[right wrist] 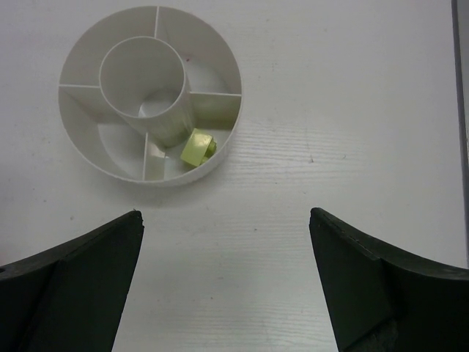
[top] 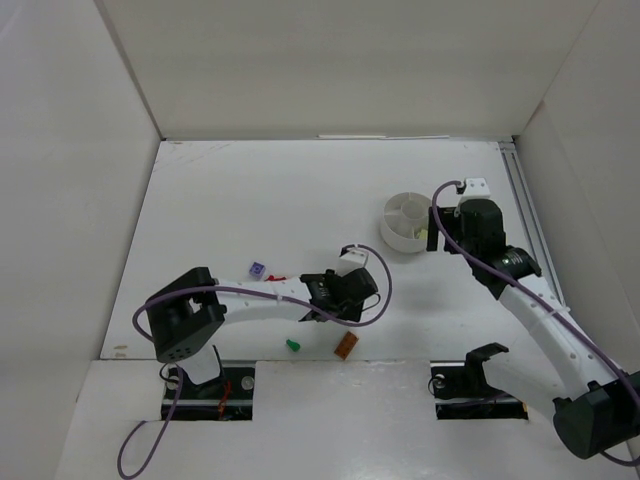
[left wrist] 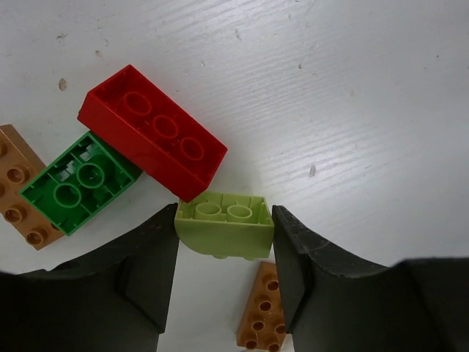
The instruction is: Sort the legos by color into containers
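Observation:
My left gripper (left wrist: pixel 224 224) is shut on a pale yellow brick (left wrist: pixel 224 233), its fingers (left wrist: pixel 150 264) pressing both sides. A red brick (left wrist: pixel 154 132), a green brick (left wrist: pixel 79 187) and two orange bricks (left wrist: pixel 18 191) (left wrist: pixel 264 312) lie close around it. From above, the left gripper (top: pixel 325 297) is low over the table, with purple (top: pixel 257 269), red (top: pixel 276 278), green (top: pixel 293 345) and orange (top: pixel 346 345) bricks nearby. The round white dish (right wrist: pixel 220 51) (top: pixel 395 225) holds one pale yellow brick (right wrist: pixel 196 147) in a near wedge. My right gripper (right wrist: pixel 226 220) (top: pixel 437 228) is open and empty beside it.
White walls enclose the table on the left, back and right. A rail (top: pixel 525 200) runs along the table's right edge. Purple cables loop off both arms (top: pixel 375 290).

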`<state>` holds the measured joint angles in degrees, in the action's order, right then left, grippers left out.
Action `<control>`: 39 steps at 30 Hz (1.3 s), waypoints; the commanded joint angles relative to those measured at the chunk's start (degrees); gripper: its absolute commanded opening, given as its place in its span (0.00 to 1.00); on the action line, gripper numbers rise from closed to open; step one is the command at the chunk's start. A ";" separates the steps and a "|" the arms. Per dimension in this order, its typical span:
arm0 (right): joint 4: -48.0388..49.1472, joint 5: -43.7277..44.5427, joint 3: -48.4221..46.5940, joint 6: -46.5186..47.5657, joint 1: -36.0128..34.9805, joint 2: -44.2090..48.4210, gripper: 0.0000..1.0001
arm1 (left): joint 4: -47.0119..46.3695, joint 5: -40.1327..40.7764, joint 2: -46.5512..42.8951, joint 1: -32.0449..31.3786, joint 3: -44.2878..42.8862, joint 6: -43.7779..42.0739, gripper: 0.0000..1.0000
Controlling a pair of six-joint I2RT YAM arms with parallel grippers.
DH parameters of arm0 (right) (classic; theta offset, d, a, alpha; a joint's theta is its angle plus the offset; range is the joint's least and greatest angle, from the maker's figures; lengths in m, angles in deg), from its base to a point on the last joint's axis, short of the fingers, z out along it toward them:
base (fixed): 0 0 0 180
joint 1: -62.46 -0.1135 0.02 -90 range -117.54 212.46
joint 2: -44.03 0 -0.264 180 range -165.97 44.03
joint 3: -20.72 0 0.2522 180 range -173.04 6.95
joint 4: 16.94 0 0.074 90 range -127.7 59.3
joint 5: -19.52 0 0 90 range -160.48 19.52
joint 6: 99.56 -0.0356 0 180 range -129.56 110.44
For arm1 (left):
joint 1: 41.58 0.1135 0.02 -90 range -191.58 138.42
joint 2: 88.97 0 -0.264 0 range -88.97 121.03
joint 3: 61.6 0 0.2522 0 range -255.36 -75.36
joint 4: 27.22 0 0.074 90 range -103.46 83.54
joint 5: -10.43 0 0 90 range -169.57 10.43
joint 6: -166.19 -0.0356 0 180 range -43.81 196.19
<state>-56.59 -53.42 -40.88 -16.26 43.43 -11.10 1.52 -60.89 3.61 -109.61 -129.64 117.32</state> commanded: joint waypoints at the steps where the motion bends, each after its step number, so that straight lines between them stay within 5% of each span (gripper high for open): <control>1: -0.83 2.09 -0.86 -2.08 0.66 0.91 0.99 | 1.98 1.98 -2.04 -0.52 -2.58 0.71 0.18; 9: -14.44 13.60 -8.05 -14.03 3.55 6.35 0.99 | -2.05 5.13 -4.68 -0.52 -12.92 -8.24 0.18; 20: -25.17 21.87 -12.81 -18.09 4.61 23.22 0.99 | -3.84 6.72 17.88 2.63 -47.20 -19.33 0.24; 25: -26.23 23.37 -12.81 -18.09 4.61 27.53 0.99 | -1.27 8.57 26.76 3.25 -61.63 -12.15 0.24; 39: -29.13 26.18 -13.34 -18.09 4.61 26.22 0.99 | 1.54 17.18 32.75 3.78 -65.95 11.78 0.27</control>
<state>-84.87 -29.40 -52.24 -33.85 47.85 15.11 2.64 -47.19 35.91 -106.01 -192.98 122.65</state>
